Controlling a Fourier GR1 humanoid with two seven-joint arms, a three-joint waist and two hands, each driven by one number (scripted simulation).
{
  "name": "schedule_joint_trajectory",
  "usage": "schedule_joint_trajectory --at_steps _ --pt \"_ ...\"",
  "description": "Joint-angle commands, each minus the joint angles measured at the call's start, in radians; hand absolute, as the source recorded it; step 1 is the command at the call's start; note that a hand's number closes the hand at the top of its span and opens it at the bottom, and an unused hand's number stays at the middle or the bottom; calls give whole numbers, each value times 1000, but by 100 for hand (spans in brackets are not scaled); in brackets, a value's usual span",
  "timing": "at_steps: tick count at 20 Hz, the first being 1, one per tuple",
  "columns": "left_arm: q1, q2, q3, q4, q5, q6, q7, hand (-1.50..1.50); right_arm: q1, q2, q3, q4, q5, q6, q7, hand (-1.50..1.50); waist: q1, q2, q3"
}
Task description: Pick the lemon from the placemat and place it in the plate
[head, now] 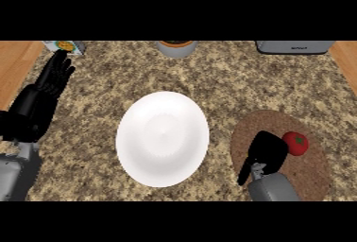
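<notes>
Speckled counter (230,80), carton (65,46) top left, round container (176,47) top centre, grey appliance (295,47) top right.

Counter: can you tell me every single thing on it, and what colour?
counter: one, speckled brown, under everything.
plate: one, white, middle.
placemat: one, brown, right of the plate.
fruit: one, red with green top, on the placemat.
carton: one, white and orange, far left corner.
pot: one, grey, far edge, middle.
appliance: one, grey, far right corner.
left hand: one, black, left edge, open, resting.
right hand: one, black, over the placemat, beside the fruit.
</notes>
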Motion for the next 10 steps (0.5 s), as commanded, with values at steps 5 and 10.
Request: schedule_joint_trajectory --at_steps 5,10 --pt "-12 -13 19 -42 -25 6 49 0 24 -117 53 -3 131 -134 -104 150 -4 4 3" --pt "-1 -1 25 -8 -6 -16 13 0 99 -345 -44 -119 -184 -224 -668 150 -27 0 8"
